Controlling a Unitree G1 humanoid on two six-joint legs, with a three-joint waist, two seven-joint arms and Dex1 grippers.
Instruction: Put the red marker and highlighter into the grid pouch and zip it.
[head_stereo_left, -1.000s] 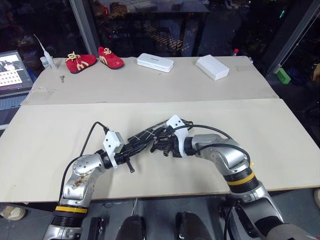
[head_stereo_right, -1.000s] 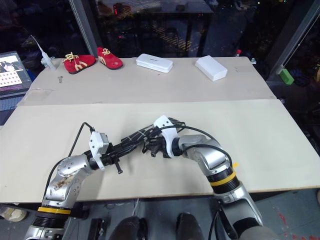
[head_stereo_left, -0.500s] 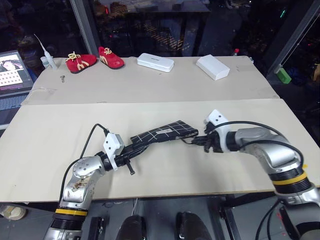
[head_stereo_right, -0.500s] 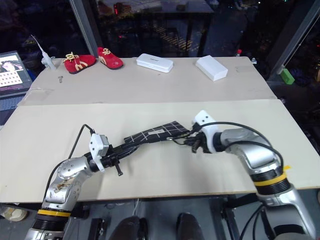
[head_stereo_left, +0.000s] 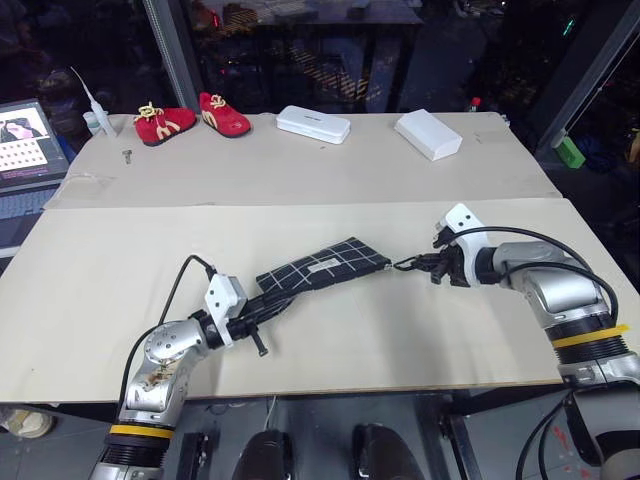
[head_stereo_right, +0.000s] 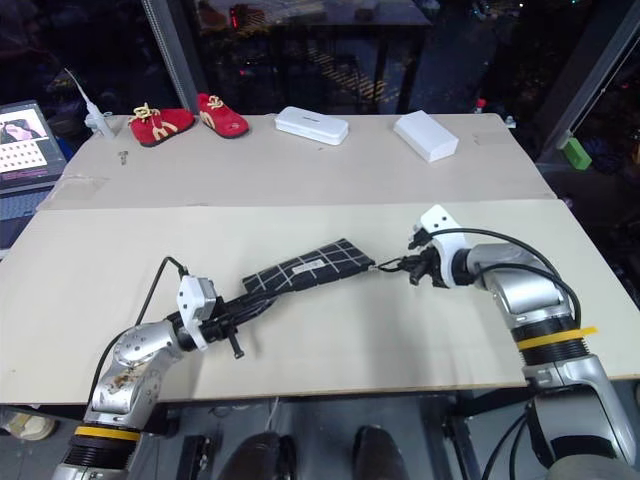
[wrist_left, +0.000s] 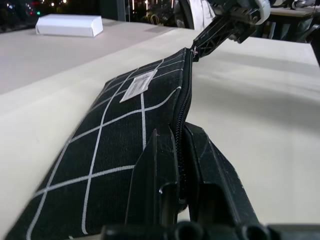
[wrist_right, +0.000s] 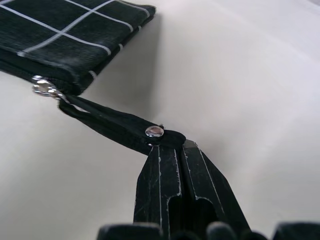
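- Near the middle of the front desk (head_stereo_left: 120, 250) lies the grid pouch (head_stereo_left: 322, 266), flat, black with thin white lines and a small white label, stretched between the two hands.
- Its zipper runs shut along the edge seen in the left wrist view, right up to the metal slider at the far end.
- From that end the black pull cord (wrist_right: 107, 122) runs taut to the right hand (head_stereo_left: 432, 267), whose fingers are pressed together on the cord's riveted tip.
- At the pouch's other end, the left hand (head_stereo_left: 272, 307) has its fingers (wrist_left: 155, 170) pinched on the zipper edge.
- On the far desk sit two white cases (head_stereo_left: 313, 124), well apart from the pouch, and a pair of red shoes (head_stereo_left: 190, 117) toward the left.
- A laptop (head_stereo_left: 28, 135) stands at the far left edge.
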